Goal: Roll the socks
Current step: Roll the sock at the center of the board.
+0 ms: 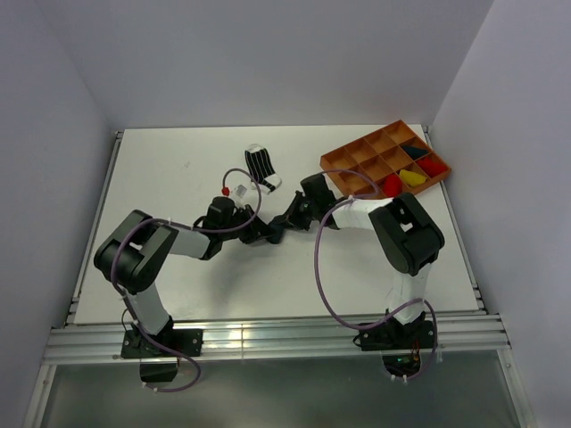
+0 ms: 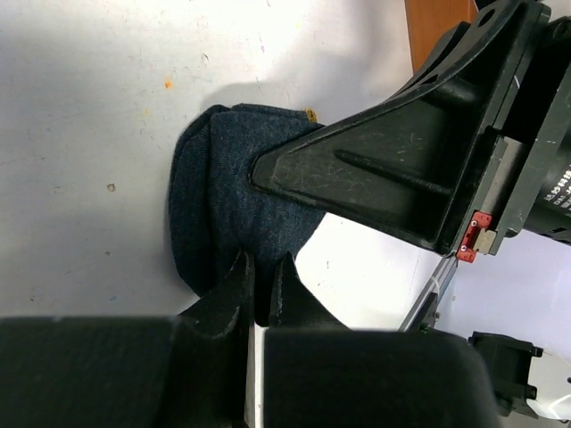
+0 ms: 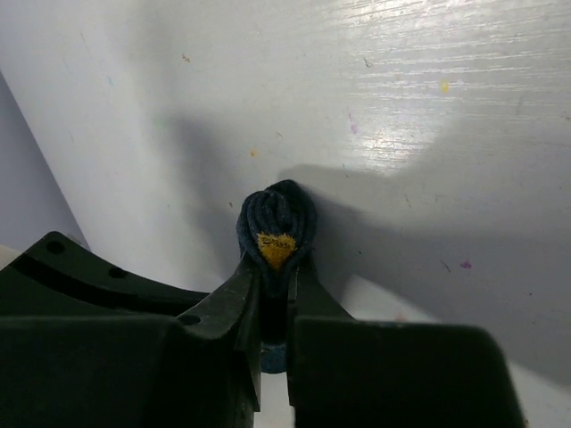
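The navy sock [image 2: 232, 205] lay near the middle of the white worktop [image 1: 178, 178], where the two arms met. The left pincer [image 2: 261, 267] was closed on the sock's near edge, its two fingers almost together with a thin fold of cloth between them. The right pincer [image 3: 275, 267] was clamped on the sock's rolled end (a small yellow mark showed on the cloth just above the fingertips), and one of its black fingers lay across the sock in the left wrist view. From above, the striped sock [image 1: 262, 167] lay flat on the worktop at about 12 o'clock from the pincers, apart from both. An orange tray [image 1: 335, 160] sat at about 2 o'clock, with a yellow bundle [image 1: 411, 177] in one compartment.
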Controlling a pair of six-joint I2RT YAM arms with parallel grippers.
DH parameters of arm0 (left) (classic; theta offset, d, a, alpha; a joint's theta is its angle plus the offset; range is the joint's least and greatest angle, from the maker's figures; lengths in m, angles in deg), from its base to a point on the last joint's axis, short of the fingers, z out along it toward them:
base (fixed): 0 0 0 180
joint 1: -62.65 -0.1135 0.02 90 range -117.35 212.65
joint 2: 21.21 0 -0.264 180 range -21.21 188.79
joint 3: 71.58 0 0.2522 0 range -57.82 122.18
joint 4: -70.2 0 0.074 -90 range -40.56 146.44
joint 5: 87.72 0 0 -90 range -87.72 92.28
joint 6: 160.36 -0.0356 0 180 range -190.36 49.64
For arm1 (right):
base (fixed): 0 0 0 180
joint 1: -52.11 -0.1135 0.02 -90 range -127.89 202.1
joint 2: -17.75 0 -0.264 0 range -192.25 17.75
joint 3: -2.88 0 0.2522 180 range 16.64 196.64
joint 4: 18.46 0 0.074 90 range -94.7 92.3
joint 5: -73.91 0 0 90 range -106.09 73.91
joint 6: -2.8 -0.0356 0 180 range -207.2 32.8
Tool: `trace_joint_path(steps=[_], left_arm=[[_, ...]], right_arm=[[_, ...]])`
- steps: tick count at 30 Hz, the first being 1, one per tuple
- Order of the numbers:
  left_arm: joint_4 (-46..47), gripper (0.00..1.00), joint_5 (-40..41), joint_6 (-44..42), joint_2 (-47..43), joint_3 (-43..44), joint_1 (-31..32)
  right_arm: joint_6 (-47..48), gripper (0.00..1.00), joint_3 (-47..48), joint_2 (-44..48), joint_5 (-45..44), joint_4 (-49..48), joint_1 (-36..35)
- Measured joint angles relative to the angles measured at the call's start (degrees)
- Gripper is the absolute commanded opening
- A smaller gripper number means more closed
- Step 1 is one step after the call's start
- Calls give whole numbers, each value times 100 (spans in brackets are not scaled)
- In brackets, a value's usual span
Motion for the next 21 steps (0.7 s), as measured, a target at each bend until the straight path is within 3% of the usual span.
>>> trace_joint_path(steps=[1, 4, 5, 9, 13, 21], left_arm=[[20, 21, 15, -4, -20, -20, 0], [-221, 42, 273, -153, -264, -87, 46], [-433, 45, 439, -249, -411, -90, 98], [-1261, 50, 1307, -667, -1003, -79, 470], [-2044, 49, 2704, -1248, -1364, 214, 1353], [-2490, 49, 5200, -2400, -1237, 933, 2817]], right_arm=[[20, 0, 28, 0, -7, 50, 0], [94, 0, 140, 0, -20, 256, -22], [127, 0, 179, 0, -44, 330, -44], [201, 0, 348, 0, -140, 660, -55], [284, 0, 474, -2, -181, 927, -59], [367, 0, 621, -35, -179, 1185, -87]])
